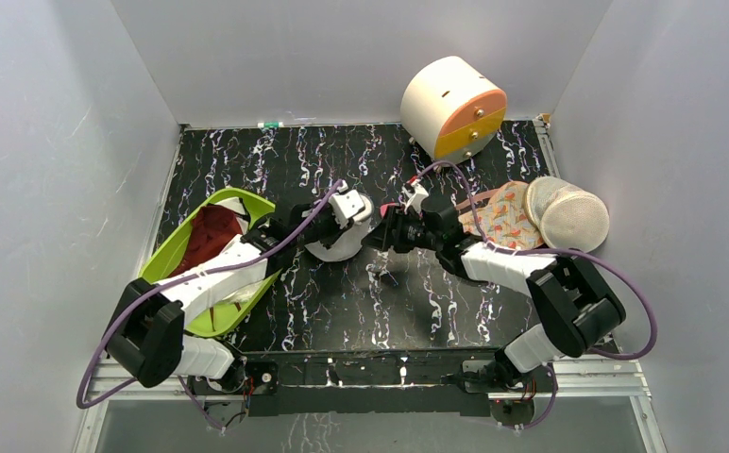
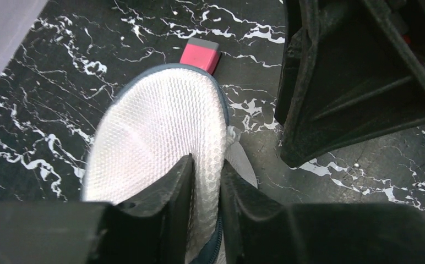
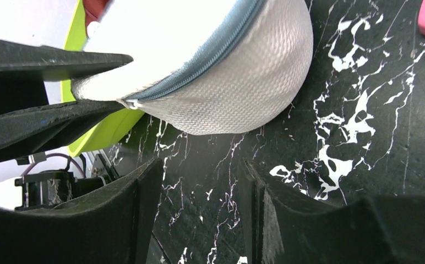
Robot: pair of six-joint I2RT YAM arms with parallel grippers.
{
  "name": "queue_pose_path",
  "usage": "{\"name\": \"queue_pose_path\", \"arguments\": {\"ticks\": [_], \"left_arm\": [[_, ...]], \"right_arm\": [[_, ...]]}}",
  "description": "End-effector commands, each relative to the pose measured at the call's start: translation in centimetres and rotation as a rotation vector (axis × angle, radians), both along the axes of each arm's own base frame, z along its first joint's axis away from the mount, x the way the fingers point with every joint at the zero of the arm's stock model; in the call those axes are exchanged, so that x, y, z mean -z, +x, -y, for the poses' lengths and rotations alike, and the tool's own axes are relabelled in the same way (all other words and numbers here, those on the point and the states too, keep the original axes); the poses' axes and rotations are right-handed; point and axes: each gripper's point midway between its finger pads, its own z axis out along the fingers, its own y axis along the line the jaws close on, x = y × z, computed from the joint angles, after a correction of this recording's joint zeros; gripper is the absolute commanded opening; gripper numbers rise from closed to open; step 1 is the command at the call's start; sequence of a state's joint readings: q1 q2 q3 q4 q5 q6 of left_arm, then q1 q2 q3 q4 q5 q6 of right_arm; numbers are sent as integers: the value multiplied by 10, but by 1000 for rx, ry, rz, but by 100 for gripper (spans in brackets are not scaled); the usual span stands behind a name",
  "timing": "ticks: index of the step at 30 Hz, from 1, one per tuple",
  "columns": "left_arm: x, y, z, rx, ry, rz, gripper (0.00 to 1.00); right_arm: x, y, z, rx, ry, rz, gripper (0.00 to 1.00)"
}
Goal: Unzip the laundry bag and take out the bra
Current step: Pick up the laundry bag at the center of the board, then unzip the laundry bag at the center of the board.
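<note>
Left gripper (image 2: 206, 168) pinches the laundry bag (image 2: 155, 137) rim, mid table (image 1: 361, 302). Right gripper (image 3: 199, 165) is spread, empty, just beside. We see zip (image 3: 210, 49) closed and no bra showing. Unzipping and removal are not yet done.

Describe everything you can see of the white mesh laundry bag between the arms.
The soft white mesh laundry bag is a rounded, domed pouch of woven netting with a grey-blue zip along its rim, shut where it shows. The left claw pinches its edge beside the zip, holding it tilted over the black marbled table; whether it rests there is unclear. Nothing inside shows.
</note>
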State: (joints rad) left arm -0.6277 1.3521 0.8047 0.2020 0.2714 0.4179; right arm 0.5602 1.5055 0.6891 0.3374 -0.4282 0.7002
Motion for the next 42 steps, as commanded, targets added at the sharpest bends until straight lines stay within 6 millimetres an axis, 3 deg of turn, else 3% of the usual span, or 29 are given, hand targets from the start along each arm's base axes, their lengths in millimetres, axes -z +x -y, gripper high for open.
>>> {"name": "queue_pose_path", "arguments": {"ticks": [1,12,22,36,42], "left_arm": [[-44,-1,7,12,-86,90,19],[-56,-16,14,49,-142,97,0],[-63,-26,25,91,-196,55,0],[-62,-35,33,128,-209,24,0],[-61,-35,33,129,-205,25,0]], "right_arm": [[-53,17,-2,27,40,158,50],[-88,16,-2,1,69,278,49],[-110,10,-3,-25,121,353,48],[-113,6,-8,-43,162,338,20],[-106,1,-9,-52,178,306,17]]}}
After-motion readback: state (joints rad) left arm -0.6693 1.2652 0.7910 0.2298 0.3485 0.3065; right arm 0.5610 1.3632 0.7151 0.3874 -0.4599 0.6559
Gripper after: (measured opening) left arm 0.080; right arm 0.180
